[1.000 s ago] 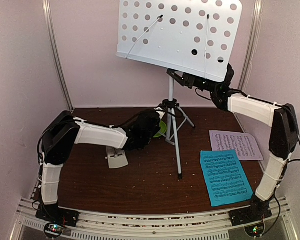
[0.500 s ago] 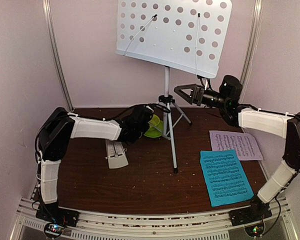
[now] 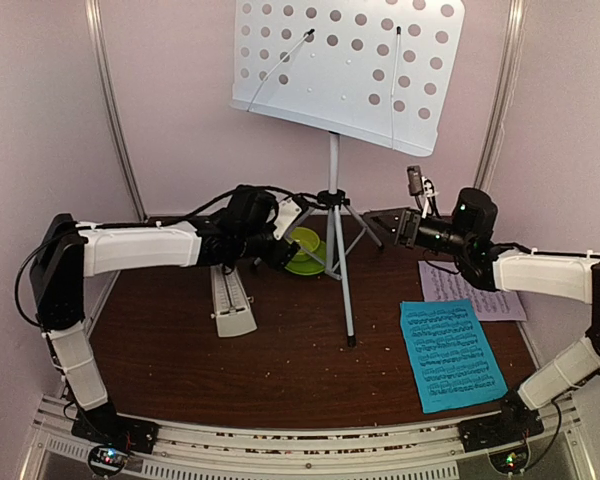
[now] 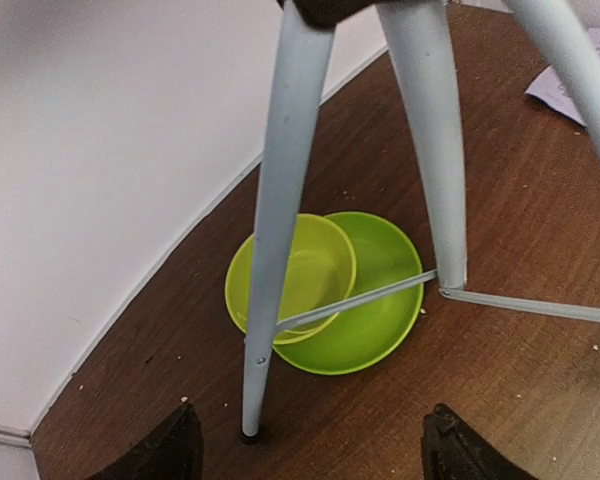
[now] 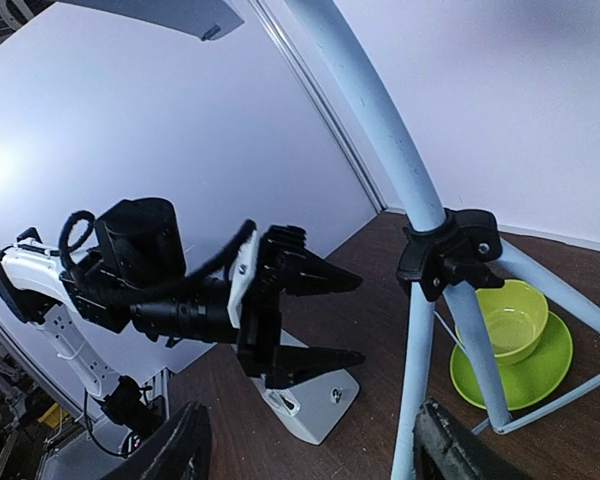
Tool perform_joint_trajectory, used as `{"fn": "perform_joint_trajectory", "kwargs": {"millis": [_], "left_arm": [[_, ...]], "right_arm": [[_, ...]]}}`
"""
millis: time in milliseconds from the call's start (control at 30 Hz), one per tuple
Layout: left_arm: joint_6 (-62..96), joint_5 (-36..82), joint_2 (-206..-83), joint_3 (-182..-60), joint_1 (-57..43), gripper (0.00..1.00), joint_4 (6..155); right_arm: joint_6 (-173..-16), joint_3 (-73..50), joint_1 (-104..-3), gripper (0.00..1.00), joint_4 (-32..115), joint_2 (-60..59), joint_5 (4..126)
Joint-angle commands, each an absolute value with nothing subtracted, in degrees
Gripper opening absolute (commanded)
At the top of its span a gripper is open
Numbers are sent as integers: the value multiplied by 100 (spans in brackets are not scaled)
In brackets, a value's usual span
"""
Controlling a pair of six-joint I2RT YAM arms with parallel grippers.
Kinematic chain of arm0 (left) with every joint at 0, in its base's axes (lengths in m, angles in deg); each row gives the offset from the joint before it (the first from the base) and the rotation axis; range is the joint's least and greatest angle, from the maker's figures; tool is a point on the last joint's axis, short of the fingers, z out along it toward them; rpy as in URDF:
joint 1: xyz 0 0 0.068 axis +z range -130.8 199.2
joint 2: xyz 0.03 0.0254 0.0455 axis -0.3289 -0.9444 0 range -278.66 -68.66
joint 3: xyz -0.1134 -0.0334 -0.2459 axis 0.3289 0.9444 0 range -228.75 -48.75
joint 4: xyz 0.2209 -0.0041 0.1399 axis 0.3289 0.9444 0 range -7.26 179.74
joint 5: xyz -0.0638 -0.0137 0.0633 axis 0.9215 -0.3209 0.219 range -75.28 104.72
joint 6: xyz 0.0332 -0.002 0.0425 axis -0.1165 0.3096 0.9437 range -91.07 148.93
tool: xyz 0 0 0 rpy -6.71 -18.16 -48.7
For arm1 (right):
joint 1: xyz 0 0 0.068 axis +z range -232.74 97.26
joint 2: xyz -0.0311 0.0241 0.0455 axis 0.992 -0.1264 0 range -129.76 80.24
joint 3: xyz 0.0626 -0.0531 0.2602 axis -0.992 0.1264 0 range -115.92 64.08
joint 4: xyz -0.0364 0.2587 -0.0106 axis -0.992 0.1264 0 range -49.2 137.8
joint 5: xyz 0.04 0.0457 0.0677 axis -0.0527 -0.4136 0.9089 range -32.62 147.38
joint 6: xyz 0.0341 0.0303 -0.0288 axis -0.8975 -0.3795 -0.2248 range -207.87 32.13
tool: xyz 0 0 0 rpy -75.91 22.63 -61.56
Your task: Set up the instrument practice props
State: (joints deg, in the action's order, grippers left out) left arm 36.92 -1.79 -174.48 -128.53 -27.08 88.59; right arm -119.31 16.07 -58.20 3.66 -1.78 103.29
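Observation:
The pale perforated music stand (image 3: 350, 70) stands upright on its silver tripod (image 3: 335, 250) at the back of the table, with nothing holding it. My left gripper (image 3: 288, 240) hovers open just left of the tripod legs (image 4: 280, 220), apart from them. My right gripper (image 3: 388, 220) is open to the right of the pole (image 5: 380, 130), not touching it. The cream metronome (image 3: 232, 305) lies on its back below the left gripper (image 5: 310, 320). The blue sheet (image 3: 450, 355) lies flat at the front right. The pink sheet (image 3: 500, 298) behind it is partly hidden by my right arm.
A lime-green bowl (image 4: 300, 265) on its saucer (image 4: 375, 320) sits between the tripod legs at the back. Pale walls close in the table on three sides. Thin tripod braces (image 4: 350, 300) run low above the saucer.
Both grippers opened and let go of the stand. The tilted stand now stands upright. The left gripper drew back to the left; the right gripper dropped from under the desk to beside the pole.

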Motion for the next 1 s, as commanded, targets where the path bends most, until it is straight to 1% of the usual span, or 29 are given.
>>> {"fn": "perform_joint_trajectory", "kwargs": {"millis": [0, 133, 200, 300, 433, 533, 667, 767, 900, 967], "left_arm": [[3825, 1351, -17075, -12772, -2282, 80, 8991], [4002, 2283, -17181, -13142, -1973, 83, 9212], [4047, 2935, -17381, -13469, -1784, 84, 9409], [4130, 3638, -17952, -14179, -1606, 89, 9908], [4313, 3790, -18519, -14854, -1588, 89, 10238], [4326, 3909, -18833, -15237, -1591, 87, 10364], [4271, 4212, -18917, -15364, -1590, 80, 10452], [4098, 4309, -18786, -15105, -1601, 76, 10313], [3890, 4415, -18391, -14371, -1691, 72, 9821], [3894, 4408, -18289, -14210, -1779, 70, 9787]], "right_arm": [[-11565, 1847, -5704, 70, 803, 240, 9792], [-11254, 1972, -5563, 70, 1385, 423, 9453], [-11213, 2039, -5495, 70, 1543, 497, 9296], [-11157, 2120, -5409, 71, 1748, 609, 9089], [-11051, 2211, -5315, 70, 2066, 788, 8817], [-11027, 2290, -5279, 70, 2205, 894, 8694], [-11020, 2382, -5268, 70, 2305, 1010, 8543], [-11019, 2427, -5267, 70, 2298, 1040, 8507], [-11045, 2430, -5267, 70, 2252, 991, 8503], [-11067, 2423, -5268, 71, 2211, 942, 8502]]}}
